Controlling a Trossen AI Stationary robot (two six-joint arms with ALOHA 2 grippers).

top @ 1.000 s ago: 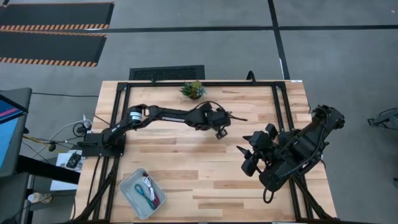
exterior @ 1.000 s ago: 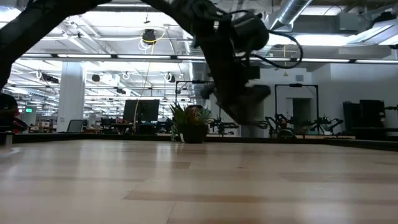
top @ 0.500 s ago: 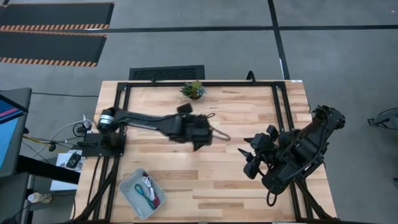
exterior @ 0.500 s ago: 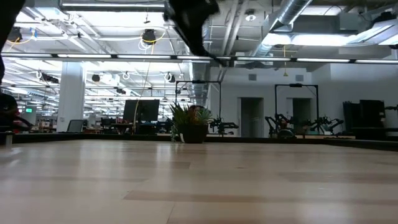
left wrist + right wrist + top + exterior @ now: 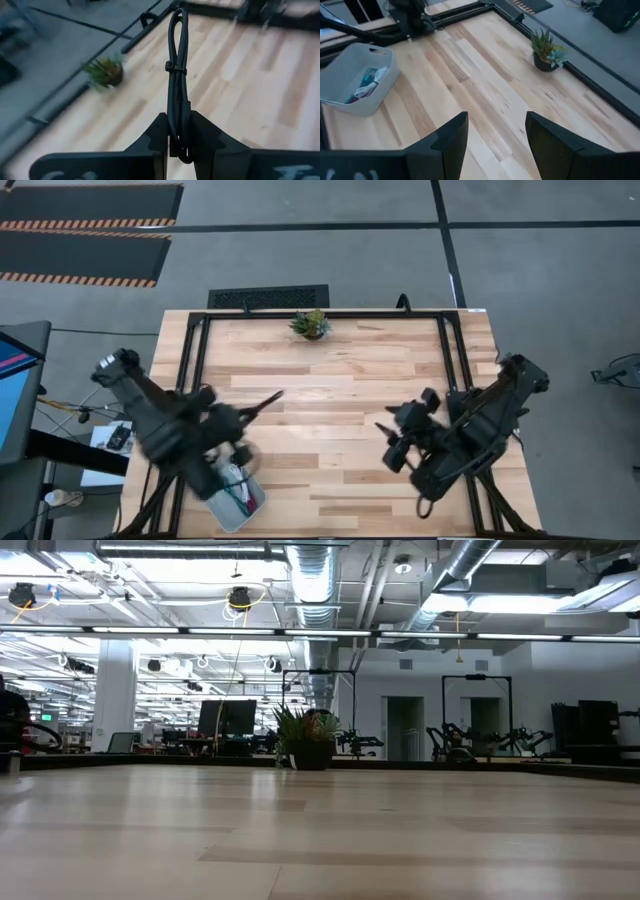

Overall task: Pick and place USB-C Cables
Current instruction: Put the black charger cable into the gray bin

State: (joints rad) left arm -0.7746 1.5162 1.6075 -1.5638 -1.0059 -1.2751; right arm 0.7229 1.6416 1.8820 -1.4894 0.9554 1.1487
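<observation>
The thin black cable (image 5: 178, 75), folded into a long loop and tied with a small band near its middle, is pinched between the two dark fingers (image 5: 205, 137) of the left gripper (image 5: 181, 142). The fingers are squeezed narrow on its lower end, and the loop sticks straight out past them. In the high view the cable shows as a thin dark line (image 5: 262, 402) in the lower left part of the frame, pointing up and right over the wood.

Just below the left gripper (image 5: 238, 420) in the high view is the small grey plastic bin (image 5: 250, 502), at the lower left of the frame. The blurry left arm covers part of it. Inside lie more little coiled cables, a teal one (image 5: 368, 76) and a white one (image 5: 379, 74), with a bit of dark red (image 5: 247, 495) too.

The right gripper (image 5: 496, 132) hangs over the light wooden table (image 5: 340, 380) at the right middle of the high view. Its fingers stand wide apart and hold nothing.

The small green plant in a dark pot (image 5: 311, 324) sits at the top middle of the table, well apart from both arms. In the low view the plant (image 5: 308, 738) stands at the far edge, in the middle of the frame
</observation>
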